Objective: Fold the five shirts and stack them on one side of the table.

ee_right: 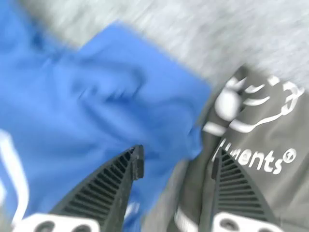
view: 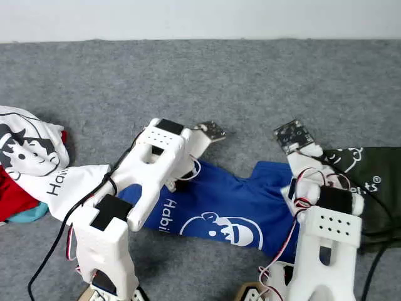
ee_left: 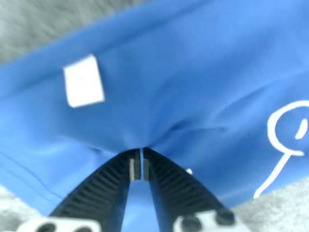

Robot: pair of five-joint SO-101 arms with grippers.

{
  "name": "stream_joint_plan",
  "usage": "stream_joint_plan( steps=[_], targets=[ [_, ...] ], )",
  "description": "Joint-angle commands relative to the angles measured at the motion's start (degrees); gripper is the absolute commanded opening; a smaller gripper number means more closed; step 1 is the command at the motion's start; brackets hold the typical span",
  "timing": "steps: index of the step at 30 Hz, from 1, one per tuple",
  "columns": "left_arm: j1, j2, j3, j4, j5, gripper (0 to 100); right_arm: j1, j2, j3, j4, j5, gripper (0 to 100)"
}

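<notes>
We see the blue shirt lying spread and rumpled across the middle of the grey-covered desk, its white print facing up. The left gripper is clamped on a fold of this blue shirt, with its jaws pressed together and the fabric puckering where they meet. A white label sits on the cloth a little beyond the pinch. The right gripper hangs with its jaws spread apart at the seam where the blue shirt meets a dark green shirt. One of its fingers is above the blue cloth and the other above the green, and we cannot tell whether either touches the fabric. The dark green shirt lies at the right edge of the desk, its white lettering showing, with the blue shirt's edge lapping against it. At the left edge a white shirt with a cartoon face lies crumpled on top of a red shirt. A bit of teal garment peeks out beneath them, and one corner of the white shirt reaches to the blue one.
</notes>
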Motion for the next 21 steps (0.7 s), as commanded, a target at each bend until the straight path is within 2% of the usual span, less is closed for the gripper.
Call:
stream_joint_plan(
  steps=[1,5,10,16,21],
  targets=[
    [-0.5,-0.9,-3.8,0.3,0.4,1,0.3,3.9,0.7,-8.7,-7.6,24.1],
    [-5.1,-0.8,-6.5,0.3,1.1,1,-1.5,13.6,-6.9,-5.2,-11.6,24.1],
    [-9.1,-0.3,-7.7,-3.1,6.7,1,-5.8,27.6,-32.2,14.9,-10.1,24.1],
    [-8.7,-0.3,-7.4,-5.5,7.2,1,-8.7,47.6,-63.6,41.3,11.3,24.1],
    [-8.7,-0.3,-7.3,-4.8,7.2,1,-5.8,58.7,-68.7,42.0,23.5,24.1]
  ],
)
